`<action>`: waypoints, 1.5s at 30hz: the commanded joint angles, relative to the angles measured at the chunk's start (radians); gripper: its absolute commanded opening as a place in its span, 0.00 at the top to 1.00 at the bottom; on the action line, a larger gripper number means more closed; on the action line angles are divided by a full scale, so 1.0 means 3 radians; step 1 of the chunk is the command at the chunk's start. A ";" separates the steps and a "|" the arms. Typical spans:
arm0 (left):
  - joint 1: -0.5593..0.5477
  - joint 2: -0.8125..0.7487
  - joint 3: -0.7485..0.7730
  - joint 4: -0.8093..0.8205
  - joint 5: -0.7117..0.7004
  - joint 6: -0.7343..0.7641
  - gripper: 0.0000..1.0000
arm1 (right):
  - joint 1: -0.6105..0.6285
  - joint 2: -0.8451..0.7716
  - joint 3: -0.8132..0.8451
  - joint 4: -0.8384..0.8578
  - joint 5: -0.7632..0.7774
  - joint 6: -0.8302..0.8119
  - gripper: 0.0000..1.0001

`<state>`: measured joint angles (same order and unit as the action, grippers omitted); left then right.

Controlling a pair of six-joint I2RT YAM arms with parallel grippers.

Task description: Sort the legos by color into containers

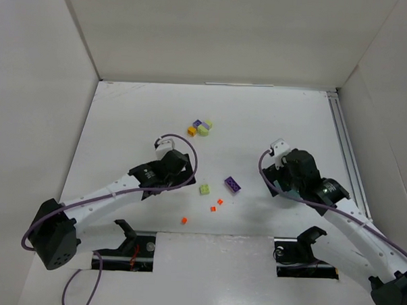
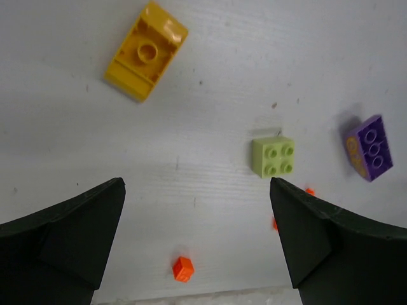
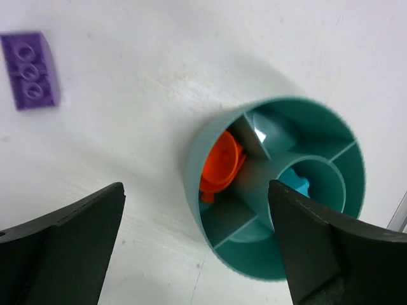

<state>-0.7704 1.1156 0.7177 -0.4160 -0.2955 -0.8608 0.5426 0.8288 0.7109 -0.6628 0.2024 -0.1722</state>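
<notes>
1. The left gripper (image 2: 197,244) has its two dark fingers (image 2: 70,241) spread wide apart, gripping nothing. A tiny orange-red piece (image 2: 182,268) lies on the table (image 1: 124,122) in the gap, clear of both fingers.
2. Just past the inner edge of the right-hand finger sits a pale green brick (image 2: 273,157), studs up. Two more orange-red bits (image 2: 310,190) peek out at that finger's edge.
3. Farther out, a purple brick (image 2: 369,147) lies tilted near the right edge of the left wrist view. A yellow piece (image 2: 146,51) lies hollow side up ahead and to the left, with bare table all round it.
4. The right gripper (image 3: 197,248) also has its fingers (image 3: 67,248) spread wide and empty. It hangs over the teal bowl (image 3: 254,267), whose left wall falls within the gap while its right part passes behind the right-hand finger.
5. Inside the bowl, an orange-red disc (image 3: 221,162) leans in the left compartment against the rim, and a teal piece (image 3: 299,184) sits in the central cup.
6. In the right wrist view the purple brick lies well apart from the bowl, with bare table between them.
7. From above, the right gripper hides the bowl. A cluster of legos (image 1: 201,127), yellow, purple and pale green, lies farther out at mid-table. Broad bare table separates everything from the white walls (image 1: 195,30) and from the rail (image 1: 342,145) along the right edge.
</notes>
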 commanded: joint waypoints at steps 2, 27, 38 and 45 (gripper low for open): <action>-0.0284 -0.0042 -0.0183 -0.0408 0.0223 -0.0290 0.05 | 0.0042 -0.0119 0.0146 0.0644 -0.0281 -0.0371 0.00; -0.1201 0.0735 -0.0245 -0.0735 0.0372 -0.1022 0.62 | 0.0042 0.0147 0.0300 0.0752 -0.0138 -0.0607 0.00; -0.1231 0.0904 -0.0031 -0.0730 0.0228 -0.0894 0.96 | 0.0042 0.0086 0.0269 0.0721 -0.0015 -0.0541 0.00; -0.1262 0.0904 0.0312 -0.0730 0.0060 -0.0649 1.00 | 0.0011 -0.0042 0.0274 0.0691 0.0281 -0.0388 0.00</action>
<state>-1.1400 1.3945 0.7479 -0.6212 -0.2207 -1.1004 0.5499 0.8402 0.7628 -0.4644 0.2203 -0.3260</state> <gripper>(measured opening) 0.156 0.994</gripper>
